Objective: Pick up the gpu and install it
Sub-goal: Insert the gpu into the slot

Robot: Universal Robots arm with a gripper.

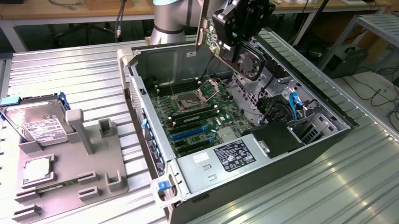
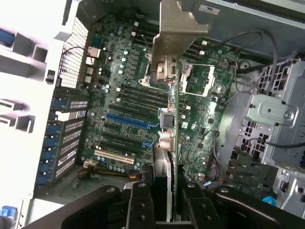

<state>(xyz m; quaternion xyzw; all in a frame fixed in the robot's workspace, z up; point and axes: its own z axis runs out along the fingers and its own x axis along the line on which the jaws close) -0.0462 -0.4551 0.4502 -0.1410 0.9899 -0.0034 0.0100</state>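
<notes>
Underneath everything, a ribbed metal tabletop (image 1: 74, 65) with two containers on it.

Largest, toward the exterior view's right: an open computer case (image 1: 299, 154), laid on its side with the side panel off. Smaller, toward the exterior view's left: a grey moulded holder (image 1: 100, 182) with several pockets.

Inside the case, flat against its floor, a green motherboard (image 1: 209, 109) with a processor socket (image 1: 187, 100). Long black memory slots alongside the socket, blue and black expansion slots (image 1: 187, 133) nearer the camera. At the near end of the case, a power supply (image 1: 234, 156) with a dark label. Next to that, a metal drive cage (image 1: 311, 123) and a looped blue cable (image 1: 293, 100).

In the air above the far end of the case, clear of the motherboard: the gpu (image 1: 248, 63), standing on edge, round black fan toward the exterior camera, silver bracket (image 1: 202, 28) toward the exterior view's left. Not seated in any slot. In the wrist view, seen edge-on with the bracket hanging over the motherboard.

Clamped on the gpu, the gripper (image 2: 167, 200), one black finger (image 2: 138, 205) pressed against each face of the card.

In the holder's far pocket, a silver hard drive (image 1: 34, 121) with a white label, blue plastic beside it. In a square recess, a processor chip (image 1: 39, 170). In a narrow groove near the front, a small green memory stick (image 1: 56, 186).
</notes>
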